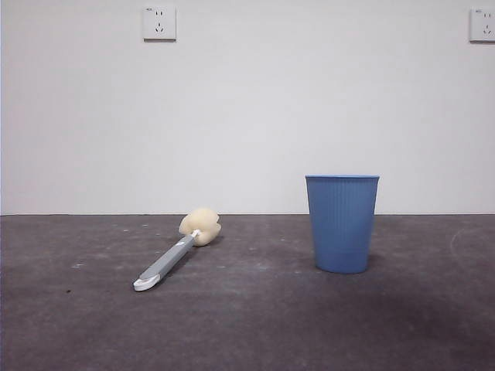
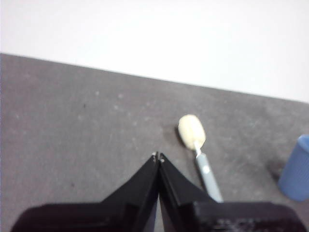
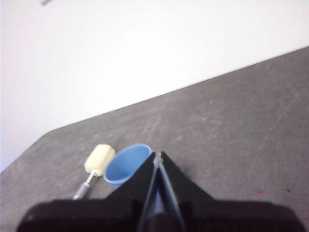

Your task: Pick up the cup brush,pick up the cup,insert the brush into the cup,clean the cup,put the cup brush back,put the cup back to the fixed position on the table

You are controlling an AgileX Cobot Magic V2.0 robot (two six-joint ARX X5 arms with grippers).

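Note:
The cup brush (image 1: 176,251) lies flat on the table (image 1: 247,325), left of centre, with its cream-yellow sponge head away from the camera and its white tip toward it. The blue ribbed cup (image 1: 342,222) stands upright right of centre, apart from the brush. Neither arm shows in the front view. In the left wrist view my left gripper (image 2: 158,156) is shut and empty, held above the table with the brush (image 2: 195,145) just beyond it and the cup (image 2: 297,169) at the edge. In the right wrist view my right gripper (image 3: 158,155) is shut and empty, held above the table with the cup (image 3: 126,164) beyond it.
A plain white wall (image 1: 247,108) with two sockets (image 1: 159,23) stands behind the table's far edge. The brush (image 3: 95,166) also shows beside the cup in the right wrist view.

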